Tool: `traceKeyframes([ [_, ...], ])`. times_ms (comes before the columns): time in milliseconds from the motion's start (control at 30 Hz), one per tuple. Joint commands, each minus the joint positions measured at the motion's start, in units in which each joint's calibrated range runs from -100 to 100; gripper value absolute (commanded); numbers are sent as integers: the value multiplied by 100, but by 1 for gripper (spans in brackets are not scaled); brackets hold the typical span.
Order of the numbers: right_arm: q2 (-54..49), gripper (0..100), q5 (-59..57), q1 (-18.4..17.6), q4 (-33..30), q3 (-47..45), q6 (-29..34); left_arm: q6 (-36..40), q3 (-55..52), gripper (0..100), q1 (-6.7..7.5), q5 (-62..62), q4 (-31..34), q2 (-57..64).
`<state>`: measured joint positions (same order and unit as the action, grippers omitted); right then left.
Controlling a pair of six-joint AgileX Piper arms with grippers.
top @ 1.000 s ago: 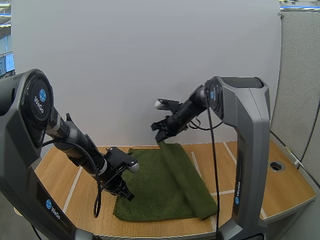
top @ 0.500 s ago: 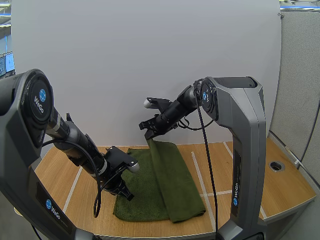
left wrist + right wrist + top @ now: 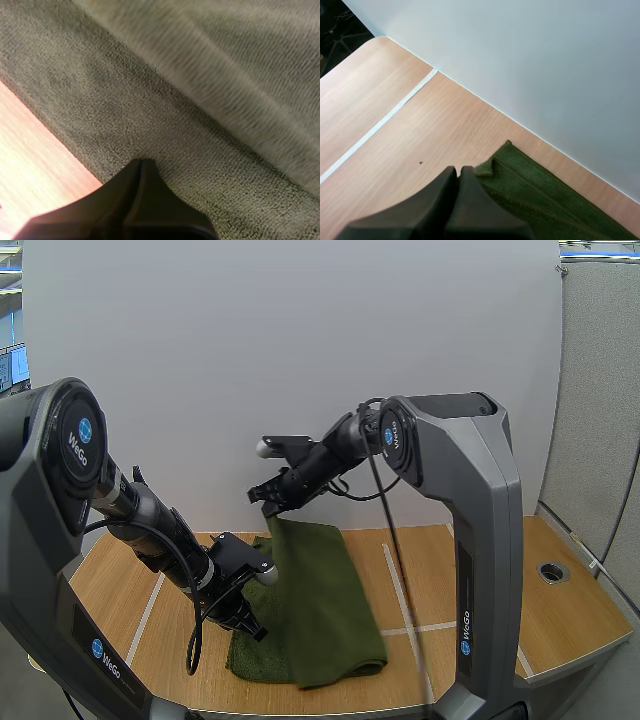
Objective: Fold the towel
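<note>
A dark green towel point(image 3: 330, 610) lies on the wooden table point(image 3: 480, 580). My right gripper point(image 3: 272, 508) is shut on its far corner and holds that corner up above the towel's back left part, so the right half drapes over the left half. In the right wrist view the fingertips point(image 3: 458, 170) pinch the towel's corner point(image 3: 487, 167) above the tabletop. My left gripper point(image 3: 252, 628) is low at the towel's left near edge. Its fingers lie together as one dark wedge point(image 3: 141, 161), tip on the towel's pile point(image 3: 210, 100) close to the edge.
White tape lines point(image 3: 400, 590) cross the tabletop. A round cable hole point(image 3: 553, 571) sits at the table's right end. A white wall stands close behind the table. Bare wood lies to the right of the towel.
My right gripper has swung left with the towel's corner, and the lifted flap has swept over the left half. The left arm has stayed in place.
</note>
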<state>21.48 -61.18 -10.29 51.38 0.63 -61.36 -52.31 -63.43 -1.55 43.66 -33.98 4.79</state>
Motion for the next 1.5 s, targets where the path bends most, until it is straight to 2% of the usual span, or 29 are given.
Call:
traceKeyframes([
  [0, 41, 0, 502, -42, 64, -4, -49, 29, -10, 0, 17, -2, -5, -16],
  [200, 353, 0, 799, -60, 101, 13, -183, 29, -10, 0, 17, -2, -5, -16],
  [533, 714, 0, 940, -68, 758, 28, -575, 29, -10, 0, 17, -2, -5, -16],
  [1067, 972, 2, 1229, -208, 837, 204, -647, 29, -10, 0, 17, 131, -5, -16],
  [1133, 972, 25, 1229, -210, 837, 204, -647, 29, -10, 0, 17, 211, -5, -16],
  [1200, 972, 63, 1229, -210, 826, 204, -647, 29, -10, 0, 17, 211, -5, -16],
  [1233, 958, 77, 1229, -210, 826, 204, -647, 29, -10, 0, 17, 211, -5, -16],
  [1267, 931, 97, 1229, -210, 761, 204, -647, 29, -10, 0, 17, 211, -5, -16],
  [1367, 810, 100, 1229, -210, 550, 204, -616, 29, -10, 0, 17, 211, -5, -16],
  [1467, 593, 100, 1229, -201, 72, 204, -297, 29, -10, 0, 17, 211, -5, -16],
])
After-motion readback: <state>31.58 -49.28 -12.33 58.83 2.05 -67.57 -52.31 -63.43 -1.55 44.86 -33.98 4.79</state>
